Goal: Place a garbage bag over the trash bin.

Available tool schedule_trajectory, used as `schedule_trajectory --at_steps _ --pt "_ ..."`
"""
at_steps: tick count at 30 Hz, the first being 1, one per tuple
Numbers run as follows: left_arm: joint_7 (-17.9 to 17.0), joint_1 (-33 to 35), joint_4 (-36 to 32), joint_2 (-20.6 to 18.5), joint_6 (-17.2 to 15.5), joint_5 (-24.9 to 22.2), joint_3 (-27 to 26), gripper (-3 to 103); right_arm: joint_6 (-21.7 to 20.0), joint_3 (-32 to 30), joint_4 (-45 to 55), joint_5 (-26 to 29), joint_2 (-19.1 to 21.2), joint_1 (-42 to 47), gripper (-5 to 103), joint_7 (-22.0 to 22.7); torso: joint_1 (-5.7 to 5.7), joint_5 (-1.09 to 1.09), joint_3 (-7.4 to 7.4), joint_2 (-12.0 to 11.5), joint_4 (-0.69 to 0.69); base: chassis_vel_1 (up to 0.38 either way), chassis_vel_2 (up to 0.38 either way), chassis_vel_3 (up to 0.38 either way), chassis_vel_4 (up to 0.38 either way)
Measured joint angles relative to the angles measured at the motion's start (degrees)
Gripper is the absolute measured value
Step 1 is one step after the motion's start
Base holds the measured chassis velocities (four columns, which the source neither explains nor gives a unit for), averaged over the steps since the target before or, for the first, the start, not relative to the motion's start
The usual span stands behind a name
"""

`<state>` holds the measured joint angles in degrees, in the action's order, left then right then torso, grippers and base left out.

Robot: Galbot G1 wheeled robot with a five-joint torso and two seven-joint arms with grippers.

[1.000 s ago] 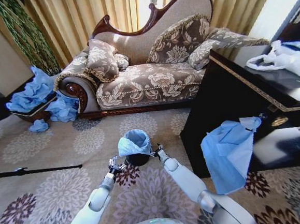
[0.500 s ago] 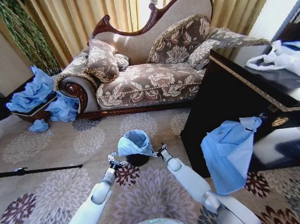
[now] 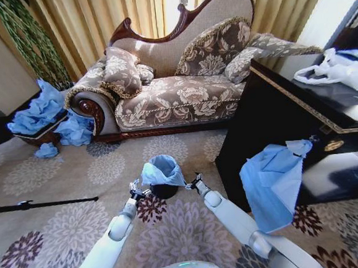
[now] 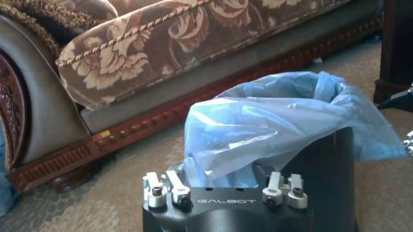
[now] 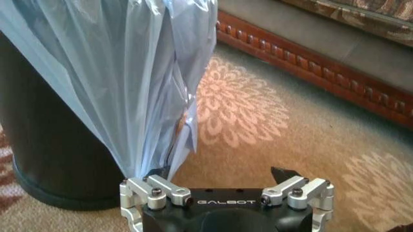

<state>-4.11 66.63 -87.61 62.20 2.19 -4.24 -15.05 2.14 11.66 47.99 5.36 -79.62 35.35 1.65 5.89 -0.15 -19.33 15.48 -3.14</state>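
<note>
Head view showed the garbage bag (image 3: 161,171) already draped over the trash bin (image 3: 164,190) at lower centre, its hem unfinished, judging by the left gripper (image 3: 136,191) and right gripper (image 3: 196,182), each open beside the rim.

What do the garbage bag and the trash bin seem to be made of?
The garbage bag looks like thin, glossy, light-blue plastic film: it is translucent, crinkled, and hangs in soft folds. The trash bin looks like black plastic or coated metal, smooth and matte, with a rigid, even wall; the pictures cannot settle which.
</note>
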Motion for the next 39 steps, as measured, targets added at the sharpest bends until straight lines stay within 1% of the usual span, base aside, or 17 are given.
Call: schedule_trajectory --at_steps 1,4,5,8,9,11,13,17,18,19,20,21,23,24,27,39 --pt "0.0 0.04 -0.03 0.0 0.0 0.0 0.0 73 0.0 -0.01 -0.04 0.0 -0.1 -0.03 100 0.03 0.0 0.0 0.0 0.0 0.0 0.0 0.0 0.0 0.0" --pt "0.26 0.12 0.39 -0.04 0.48 0.1 -0.02 57 0.01 -0.02 -0.09 -0.09 -0.53 -0.12 100 0.28 0.0 0.0 0.0 0.0 0.0 0.0 0.0 0.0 0.0" --pt "0.26 0.12 0.39 -0.04 0.48 0.1 -0.02 57 0.01 -0.02 -0.09 -0.09 -0.53 -0.12 100 0.28 0.0 0.0 0.0 0.0 0.0 0.0 0.0 0.0 0.0" --pt "0.6 0.02 0.78 0.03 0.9 0.16 -0.05 40 -0.11 0.16 0.49 0.05 -0.57 0.25 100 0.79 0.0 0.0 0.0 0.0 -0.01 0.0 0.0 0.0 0.0" --pt "0.6 0.02 0.78 0.03 0.9 0.16 -0.05 40 -0.11 0.16 0.49 0.05 -0.57 0.25 100 0.79 0.0 0.0 0.0 0.0 -0.01 0.0 0.0 0.0 0.0" --pt "0.7 0.07 0.76 0.08 0.91 0.18 -0.05 30 -0.29 0.49 1.19 0.26 -0.34 0.49 100 0.99 0.0 0.0 0.0 0.0 -0.01 0.0 0.0 0.0 0.0" --pt "0.8 0.11 0.72 0.08 0.9 0.18 -0.03 30 -0.55 0.7 1.65 0.5 -0.07 0.62 100 1.07 0.0 0.0 0.0 0.0 0.0 0.0 0.0 0.0 0.0" --pt "1.07 0.07 0.71 0.15 0.88 0.18 0.08 8 -1.09 1.51 3.59 1.37 1.59 1.34 100 1.27 0.0 0.0 0.0 0.0 0.0 0.0 0.0 0.0 0.0" --pt "1.07 0.07 0.71 0.15 0.88 0.18 0.08 8 -1.09 1.51 3.59 1.37 1.59 1.34 100 1.27 0.0 0.0 0.0 0.0 0.0 0.0 0.0 0.0 0.0" --pt "1.13 0.05 0.75 0.22 0.88 0.18 0.1 3 -1.21 1.78 4.18 1.72 2.09 1.57 100 1.36 0.0 0.0 0.0 0.0 -0.01 0.0 0.0 0.0 0.0" --pt "1.17 0.06 0.76 0.24 0.89 0.18 0.11 3 -1.29 1.93 4.54 1.97 2.37 1.69 100 1.43 0.0 0.0 0.0 0.0 -0.01 0.0 0.0 0.0 0.0" --pt "1.29 0.25 0.76 0.31 0.89 0.18 0.13 1 -1.6 2.71 6.16 2.96 3.6 2.15 100 1.77 0.0 0.0 0.0 0.0 -0.01 0.0 0.0 0.0 0.0" --pt "1.33 0.31 0.75 0.33 0.89 0.18 0.13 1 -1.71 2.88 6.49 3.18 3.84 2.23 100 1.8 0.0 0.0 0.0 0.0 -0.01 0.0 0.0 0.0 0.0" --pt "1.46 0.56 0.64 0.36 0.89 0.18 0.13 0 -2.25 3.65 8.09 4.28 4.9 2.66 100 2.01 0.0 0.0 0.0 0.0 -0.01 0.0 0.0 0.0 0.0" --pt "1.63 0.8 0.5 0.37 0.9 0.24 0.12 0 -2.83 4.28 9.78 5.38 5.81 3.19 100 2.47 0.0 0.0 0.01 0.0 -0.01 0.0 0.0 0.0 0.0" --pt "2.24 2.47 -0.4 0.71 0.96 1.01 -0.06 0 -3.07 4.61 13.28 6.15 7.51 5.1 100 3.29 -0.01 0.0 0.01 0.0 0.0 0.0 0.0 0.0 0.0"
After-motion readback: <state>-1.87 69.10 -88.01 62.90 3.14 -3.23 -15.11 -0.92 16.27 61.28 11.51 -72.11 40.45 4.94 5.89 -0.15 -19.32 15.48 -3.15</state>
